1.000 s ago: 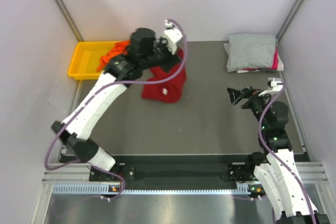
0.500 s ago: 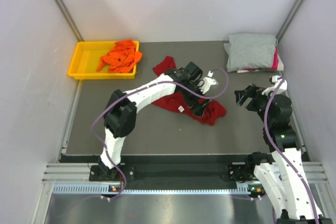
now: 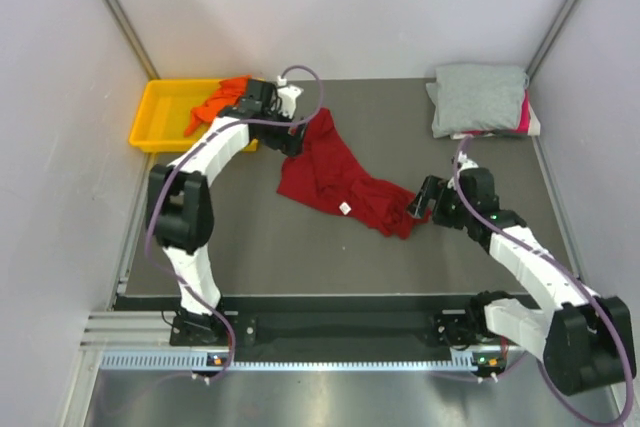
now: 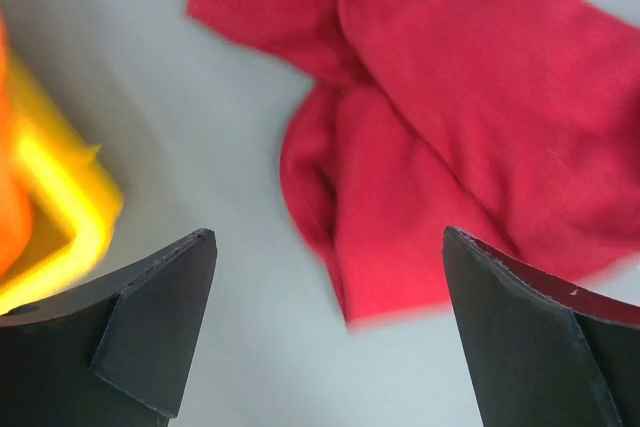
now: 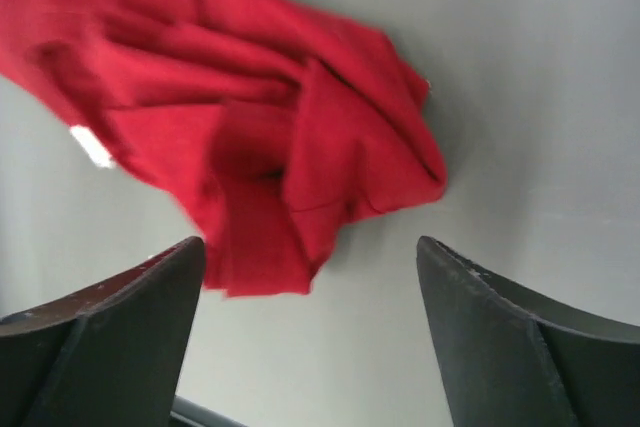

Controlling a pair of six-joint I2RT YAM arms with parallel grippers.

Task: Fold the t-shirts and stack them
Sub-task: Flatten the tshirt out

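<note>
Left end effector point(image 4: 328, 237) hung open over the far end of the dark red t-shirt point(image 3: 340, 177), crumpled on the counter point(image 3: 300, 242); the right end effector point(image 5: 310, 242) stood open at its near end, neither holding cloth. Flattening it likely needed each to pinch one outer edge, then pull apart evenly.

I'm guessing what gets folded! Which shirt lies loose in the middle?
The dark red t-shirt, rumpled mid-table. The orange t-shirt sits in the yellow tray; the grey t-shirt lies folded atop the pink one.
</note>
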